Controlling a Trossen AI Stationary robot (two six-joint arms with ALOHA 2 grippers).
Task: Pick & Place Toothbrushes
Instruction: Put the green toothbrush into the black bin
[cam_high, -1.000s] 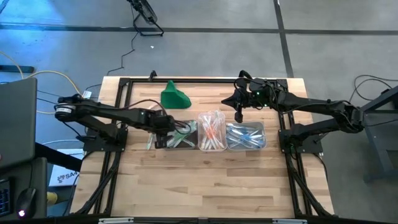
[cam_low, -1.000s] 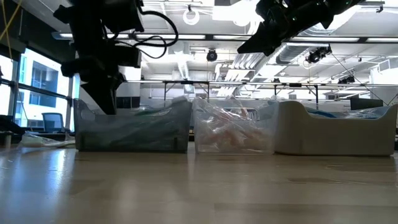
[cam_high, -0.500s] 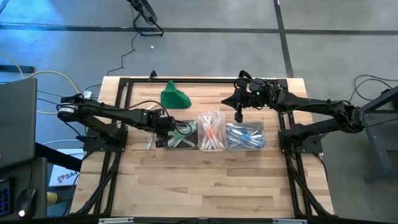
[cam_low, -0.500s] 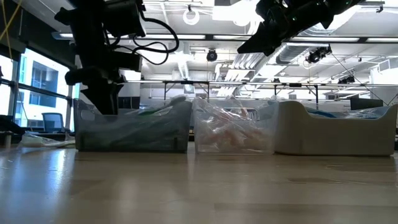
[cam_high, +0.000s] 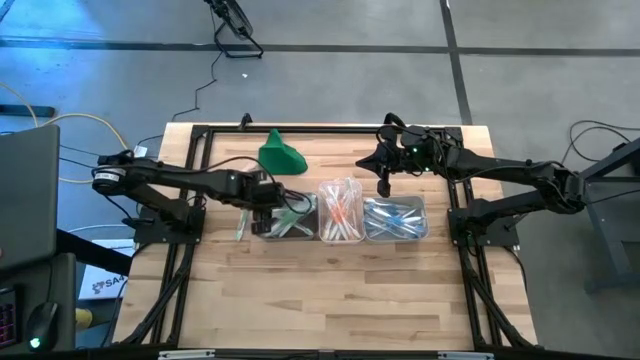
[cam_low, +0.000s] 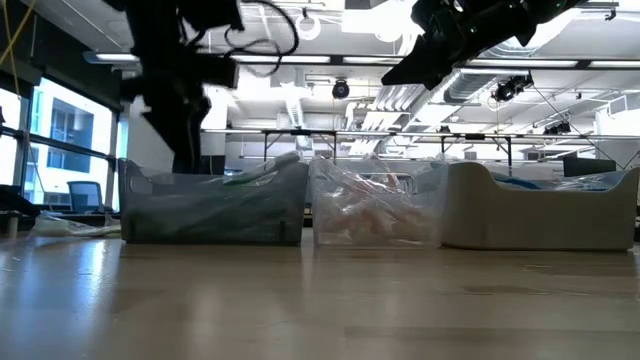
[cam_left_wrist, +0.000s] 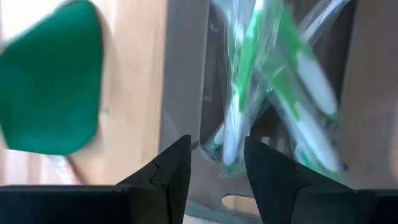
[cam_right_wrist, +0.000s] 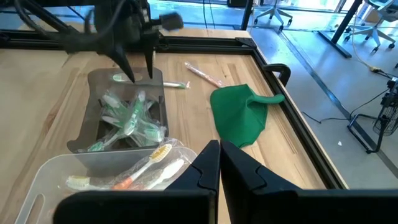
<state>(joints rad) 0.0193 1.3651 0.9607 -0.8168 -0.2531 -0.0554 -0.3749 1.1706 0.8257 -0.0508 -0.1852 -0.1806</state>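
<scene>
Three tubs stand in a row at mid-table. The left tub (cam_high: 285, 220) holds green toothbrushes (cam_left_wrist: 273, 93), the middle tub (cam_high: 340, 212) orange-pink ones (cam_right_wrist: 140, 171), and the right tub (cam_high: 396, 220) blue ones. My left gripper (cam_left_wrist: 216, 163) hangs open just above the left tub's left end (cam_high: 262, 212), pointing steeply down, with nothing between its fingers. My right gripper (cam_right_wrist: 219, 157) (cam_high: 383, 186) is shut and empty, raised behind the gap between the middle and right tubs.
A green cloth-like lump (cam_high: 280, 155) lies behind the left tub. Two loose toothbrushes (cam_right_wrist: 202, 73) (cam_right_wrist: 177, 85) lie on the wood beyond the left tub's left end. A black frame (cam_high: 330, 128) borders the table. Bare wood lies in front of the tubs.
My left gripper has opened and risen out of the left tub's left end, and now stands clear above the green toothbrushes. The right arm has kept still.
</scene>
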